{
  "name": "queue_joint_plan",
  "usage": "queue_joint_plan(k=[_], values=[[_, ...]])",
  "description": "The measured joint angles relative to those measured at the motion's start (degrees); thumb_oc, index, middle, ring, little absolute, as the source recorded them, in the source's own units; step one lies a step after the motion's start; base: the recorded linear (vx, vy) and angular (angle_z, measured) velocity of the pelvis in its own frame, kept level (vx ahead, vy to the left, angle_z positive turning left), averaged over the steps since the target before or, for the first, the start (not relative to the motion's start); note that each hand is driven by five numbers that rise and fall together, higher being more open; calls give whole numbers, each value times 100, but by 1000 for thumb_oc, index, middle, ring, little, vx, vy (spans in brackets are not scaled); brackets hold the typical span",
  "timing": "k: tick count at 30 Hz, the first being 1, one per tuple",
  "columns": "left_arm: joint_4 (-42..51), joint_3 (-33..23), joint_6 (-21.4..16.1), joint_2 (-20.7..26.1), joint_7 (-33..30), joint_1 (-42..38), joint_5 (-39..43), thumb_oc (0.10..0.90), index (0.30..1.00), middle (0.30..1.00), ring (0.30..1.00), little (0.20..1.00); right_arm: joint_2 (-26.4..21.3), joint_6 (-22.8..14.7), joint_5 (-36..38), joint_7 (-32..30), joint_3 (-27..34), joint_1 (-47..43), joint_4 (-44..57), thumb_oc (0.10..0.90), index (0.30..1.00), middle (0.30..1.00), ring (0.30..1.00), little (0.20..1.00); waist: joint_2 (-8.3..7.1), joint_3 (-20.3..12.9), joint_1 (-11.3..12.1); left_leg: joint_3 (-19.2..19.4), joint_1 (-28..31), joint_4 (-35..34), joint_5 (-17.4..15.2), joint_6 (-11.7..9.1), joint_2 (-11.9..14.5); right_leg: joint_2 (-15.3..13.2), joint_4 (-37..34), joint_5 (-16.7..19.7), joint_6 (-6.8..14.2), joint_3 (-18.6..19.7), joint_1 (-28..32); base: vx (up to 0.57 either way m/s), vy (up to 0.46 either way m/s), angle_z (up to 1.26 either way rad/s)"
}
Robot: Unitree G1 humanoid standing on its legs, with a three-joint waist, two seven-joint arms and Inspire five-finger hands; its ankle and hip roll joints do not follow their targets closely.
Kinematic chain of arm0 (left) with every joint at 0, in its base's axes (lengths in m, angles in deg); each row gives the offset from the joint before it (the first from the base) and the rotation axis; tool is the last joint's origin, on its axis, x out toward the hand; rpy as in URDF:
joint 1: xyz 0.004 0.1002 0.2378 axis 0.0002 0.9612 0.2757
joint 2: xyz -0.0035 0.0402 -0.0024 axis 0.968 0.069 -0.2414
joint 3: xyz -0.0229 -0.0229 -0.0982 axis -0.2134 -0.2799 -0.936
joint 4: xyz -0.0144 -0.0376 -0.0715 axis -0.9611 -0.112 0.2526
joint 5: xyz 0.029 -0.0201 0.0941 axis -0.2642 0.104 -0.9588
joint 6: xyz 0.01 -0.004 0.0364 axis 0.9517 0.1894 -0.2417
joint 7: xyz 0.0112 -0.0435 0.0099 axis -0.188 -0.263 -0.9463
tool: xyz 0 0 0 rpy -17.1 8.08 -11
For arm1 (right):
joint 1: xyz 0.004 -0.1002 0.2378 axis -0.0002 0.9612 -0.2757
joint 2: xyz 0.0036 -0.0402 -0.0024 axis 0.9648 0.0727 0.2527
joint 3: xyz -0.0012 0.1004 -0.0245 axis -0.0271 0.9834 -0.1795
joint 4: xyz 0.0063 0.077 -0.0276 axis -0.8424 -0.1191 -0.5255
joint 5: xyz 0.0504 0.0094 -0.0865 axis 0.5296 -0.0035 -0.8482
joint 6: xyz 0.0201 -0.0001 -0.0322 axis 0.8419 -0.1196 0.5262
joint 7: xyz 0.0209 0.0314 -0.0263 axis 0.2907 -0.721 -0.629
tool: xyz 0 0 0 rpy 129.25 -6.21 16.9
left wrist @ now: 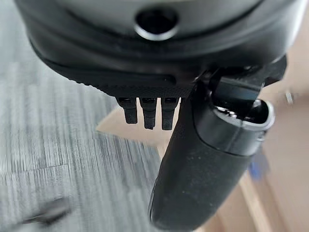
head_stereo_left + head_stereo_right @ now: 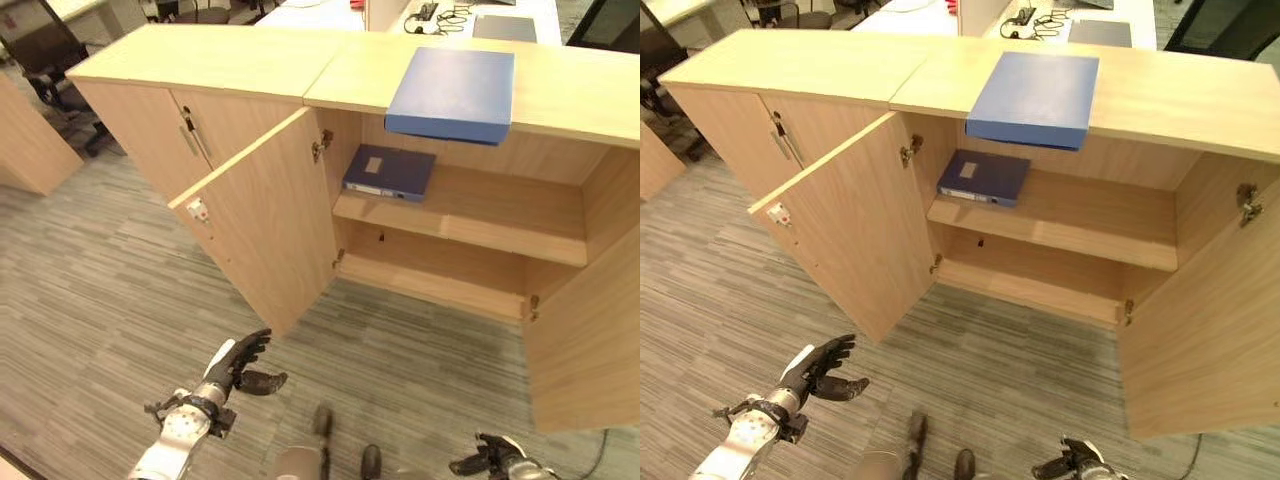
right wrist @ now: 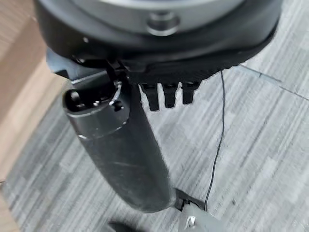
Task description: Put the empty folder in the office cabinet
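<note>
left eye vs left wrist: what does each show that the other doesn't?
Left eye: a blue folder on the cabinet top, overhanging the open bay; a second folder flat on the upper shelf; the right hand low over the carpet. Left wrist: the left hand's fingers close up, straight, holding nothing. Both: the left hand, carpet, light cabinet wood.

A striped grey carpet [image 2: 120, 290] covers the floor. At the far left, a black office chair [image 2: 45, 55] stands on it, beside the corner of a light wood desk [image 2: 25, 150]. Along the far edge, a white desk [image 2: 500, 15] carries a tangle of black cables [image 2: 435, 15] and, just beside them, a flat dark pad [image 2: 505, 27].
</note>
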Motion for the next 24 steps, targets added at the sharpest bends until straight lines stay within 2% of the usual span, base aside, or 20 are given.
queue_joint_plan(k=[2,4,5,6,7,9,11,13,14,17,18,19,20,21,22,23,24], values=[[172,261,6,302,256,-53,-7,800,900,900,900,900,52,-10,-3,60,-43,8,-168,800,900,900,900,900,35,-12,8,-108,-6,-239,153,-4,-85,105,-2,-180,67,316,159,368,106,-52],[508,561,17,643,610,22,-15,800,900,900,900,900,96,-16,-176,149,-48,50,-249,800,900,900,900,900,-5,-15,203,-378,311,-376,267,228,-120,129,88,-251,139,857,326,344,119,-112],[579,642,15,701,672,30,-16,800,900,900,900,900,98,-44,-209,167,-58,26,-305,800,900,900,900,900,-36,-8,202,-383,391,-351,267,227,-121,134,100,-269,160,895,367,286,120,-103],[749,796,9,772,811,-21,-16,800,900,900,900,900,95,-77,-218,180,-98,-1,-304,800,900,900,900,900,42,-75,85,-388,618,-359,372,319,-98,206,74,-393,258,1016,521,184,87,-47],[767,901,5,781,849,-150,-16,800,900,900,900,900,123,-81,-218,160,-96,18,-296,800,900,900,900,900,9,-75,15,-380,673,-375,604,471,-100,200,69,-456,282,1059,584,280,149,-37],[898,1074,-3,839,864,-439,-17,800,900,900,900,900,309,-61,-220,179,-98,33,-345,800,900,900,900,900,-275,-145,-16,-124,748,-371,926,807,-137,91,217,-733,539,1211,592,277,191,-39],[936,1089,-4,851,868,-684,-19,800,900,900,900,900,462,-39,-241,190,-95,10,-394,800,900,900,900,900,-479,-239,-47,64,827,-369,752,957,-295,-153,300,-904,758,1266,588,323,261,-50],[985,863,-29,855,843,-687,-16,800,900,900,900,900,521,-26,-427,241,-96,-49,-342,800,900,900,900,900,-452,-271,-9,400,1092,-371,527,1109,-416,-391,569,-1097,1041,1305,627,287,247,-78],[983,736,-30,850,835,-654,-17,800,900,900,900,900,538,-26,-443,266,-96,-42,-297,800,900,900,900,900,-414,-292,-14,496,1197,-371,451,1149,-441,-461,737,-1169,1100,1302,622,201,200,-68],[960,379,-40,837,703,-623,-31,800,900,900,900,900,625,-43,-452,341,-146,-43,-247,800,900,900,900,900,-219,-476,-3,685,1491,-369,243,1396,-573,-640,1810,-1532,1524,1169,288,152,200,-34],[953,366,-39,841,685,-632,-51,800,900,900,900,900,601,-39,-478,356,-149,-42,-236,800,900,900,900,900,-186,-511,-15,706,1517,-370,227,1412,-581,-668,2111,-1606,1593,1102,213,100,209,-13],[959,334,-46,836,680,-637,-91,800,900,900,900,900,557,-26,-535,360,-168,-63,-159,800,900,900,900,900,-142,-545,-10,739,1596,-370,128,1500,-627,-732,2702,-1639,1687,1001,-58,104,205,-22],[942,268,-46,809,649,-573,-166,800,900,900,900,900,523,-11,-590,350,-176,-108,-56,800,900,900,900,900,-115,-551,28,865,1690,-369,109,1528,-649,-888,3652,-1723,1645,633,-467,108,173,-24],[934,234,-44,786,608,-476,-254,800,900,900,900,900,488,-17,-606,336,-190,-112,-15,800,900,900,900,900,-99,-570,23,900,1767,-368,82,1555,-685,-1040,3985,-1739,1615,370,-621,120,120,-32],[930,211,-41,759,577,-353,-299,800,900,900,900,900,460,-23,-608,333,-193,-98,96,800,900,900,900,900,-71,-597,3,947,1859,-367,14,1585,-714,-1297,4133,-1742,1606,70,-802,113,73,-17],[929,188,-41,736,568,-286,-331,800,900,900,900,900,467,-26,-607,331,-195,-102,125,800,900,900,900,900,-56,-627,15,966,1856,-369,4,1568,-714,-1407,4130,-1755,1581,-17,-858,107,28,-7],[913,180,-25,637,561,-258,-410,800,900,900,900,900,474,-34,-597,337,-176,-75,176,800,900,900,900,900,-9,-627,-17,838,1882,-367,-72,1459,-707,-1472,3883,-1824,1548,-142,-1015,84,11,11]])
